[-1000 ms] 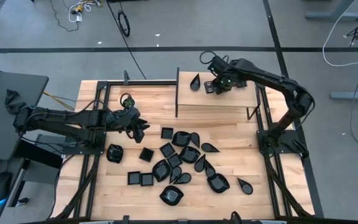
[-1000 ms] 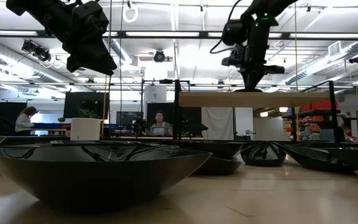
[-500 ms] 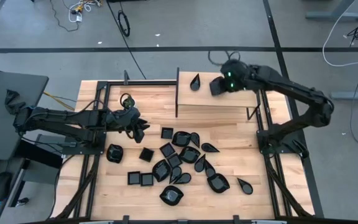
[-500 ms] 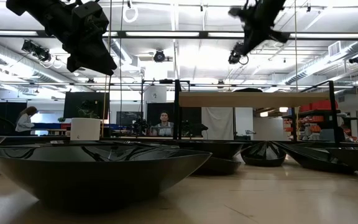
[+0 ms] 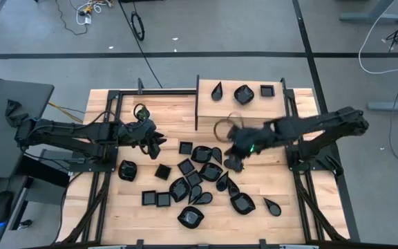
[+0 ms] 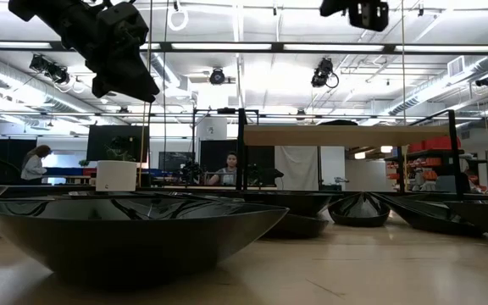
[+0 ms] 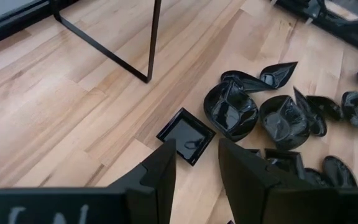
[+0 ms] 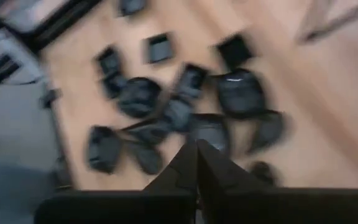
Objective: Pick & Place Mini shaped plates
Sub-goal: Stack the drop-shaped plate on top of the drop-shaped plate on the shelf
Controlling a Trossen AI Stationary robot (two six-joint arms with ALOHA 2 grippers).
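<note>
While the high view lays out the whole wooden surface (image 5: pixel 116 207), it shows three mini shaped plates on the raised shelf (image 5: pixel 240 111): a teardrop plate (image 5: pixel 217 90), a rounded plate (image 5: pixel 244 94) and a square plate (image 5: pixel 266 90). The pile of mini shaped plates (image 5: pixel 202 180) lies scattered on the surface below it. The right pincer (image 5: pixel 233 160) hangs over the far edge of that pile; its wrist view, which is blurred, shows its two fingers (image 8: pixel 191 165) pressed together with nothing between them. The left pincer (image 5: pixel 156 144) hovers beside the pile, and only its wrist view shows the fingers (image 7: pixel 166 165) a narrow gap apart and empty, above a square dish (image 7: pixel 186 135). From the low view, the nearest dish (image 6: pixel 125 233) fills the foreground, a white pot with a plant (image 6: pixel 116 174) stands behind, and people sit in the room beyond.

Half a second ago the right arm was up over the shelf, where only the teardrop plate showed; now it has swung across, high above the pile, uncovering the other two. The left arm has not moved.
</note>
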